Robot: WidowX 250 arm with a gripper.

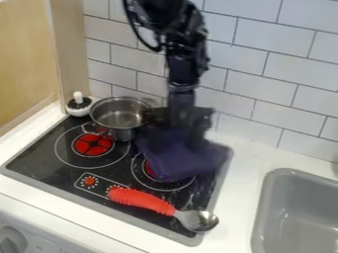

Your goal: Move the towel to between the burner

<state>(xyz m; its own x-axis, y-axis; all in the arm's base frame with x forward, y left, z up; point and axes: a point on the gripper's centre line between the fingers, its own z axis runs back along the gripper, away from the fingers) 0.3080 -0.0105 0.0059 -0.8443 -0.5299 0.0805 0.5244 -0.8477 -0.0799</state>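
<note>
One dark purple cloth towel: lying crumpled just below the fingers, reaching up against them and partly covering the red-glowing burner beneath. One black two-finger gripper: hanging over the black glass stovetop; its fingers are standing apart; whether they are clamping the towel, one cannot tell. One round silver metal pot: sitting just beside the fingers. One metal spoon with ribbed red handle: lying nearer the camera than the fingers. One grey sink: occupying the counter, well apart from them.
</note>
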